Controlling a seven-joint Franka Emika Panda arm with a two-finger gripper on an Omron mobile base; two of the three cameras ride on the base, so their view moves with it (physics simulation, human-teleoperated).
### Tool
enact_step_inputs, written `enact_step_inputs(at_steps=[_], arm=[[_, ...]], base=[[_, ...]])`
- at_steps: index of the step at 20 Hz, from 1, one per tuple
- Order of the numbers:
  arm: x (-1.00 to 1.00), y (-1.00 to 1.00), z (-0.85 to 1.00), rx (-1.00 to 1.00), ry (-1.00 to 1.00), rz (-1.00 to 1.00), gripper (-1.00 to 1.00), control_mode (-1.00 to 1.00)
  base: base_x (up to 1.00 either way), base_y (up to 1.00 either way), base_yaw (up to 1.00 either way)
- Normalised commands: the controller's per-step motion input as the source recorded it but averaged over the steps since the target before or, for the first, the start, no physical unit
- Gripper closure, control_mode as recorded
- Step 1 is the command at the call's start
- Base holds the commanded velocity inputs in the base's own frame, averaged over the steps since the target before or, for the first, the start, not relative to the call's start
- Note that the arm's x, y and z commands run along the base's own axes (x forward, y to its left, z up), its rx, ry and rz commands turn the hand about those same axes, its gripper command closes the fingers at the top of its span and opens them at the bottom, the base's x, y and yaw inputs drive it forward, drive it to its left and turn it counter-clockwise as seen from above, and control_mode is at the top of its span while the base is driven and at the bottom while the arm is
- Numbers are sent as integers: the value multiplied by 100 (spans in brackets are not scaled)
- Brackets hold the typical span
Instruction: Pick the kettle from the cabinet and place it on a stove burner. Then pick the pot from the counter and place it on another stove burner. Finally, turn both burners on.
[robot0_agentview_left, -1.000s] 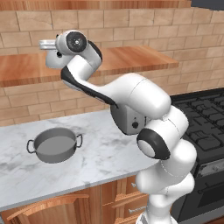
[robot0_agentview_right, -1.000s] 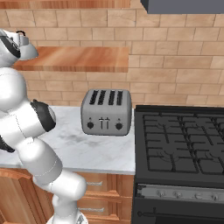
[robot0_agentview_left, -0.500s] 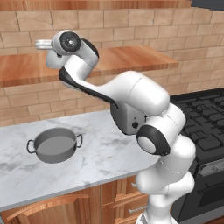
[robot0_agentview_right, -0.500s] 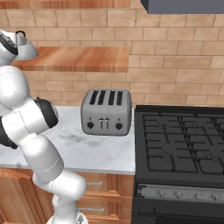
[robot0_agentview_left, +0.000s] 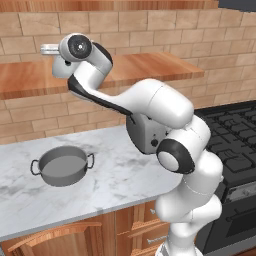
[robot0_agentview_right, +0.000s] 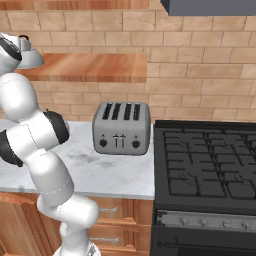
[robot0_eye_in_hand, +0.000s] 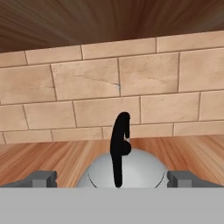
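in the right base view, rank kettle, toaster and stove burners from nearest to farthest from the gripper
1. kettle: on the wooden shelf at upper left, right at the open gripper.
2. toaster: on the marble counter, below and to the right.
3. stove burners: on the black cooktop, far right.

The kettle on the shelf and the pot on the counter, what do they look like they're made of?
The kettle looks like brushed or matte silver-grey metal: a smooth pale dome with soft shading and no sharp reflections. Its thin arched handle is black, possibly plastic or coated metal. The pot looks like dull grey metal, perhaps steel or aluminium: even grey walls, a lighter inside and two thin wire-like loop handles.
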Motion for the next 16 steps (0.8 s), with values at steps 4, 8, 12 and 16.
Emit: enact_step_inputs(at_steps=[4,8,12,16], arm=[[0,0,4,0,0,0,-100,-100],[0,-1,0,0,0,0,-100,-100],[0,-8,0,0,0,0,-100,-100],[2,-10,0,0,0,0,-100,-100]], base=[[0,0,0],[0,0,0],[0,0,0],[0,0,0]])
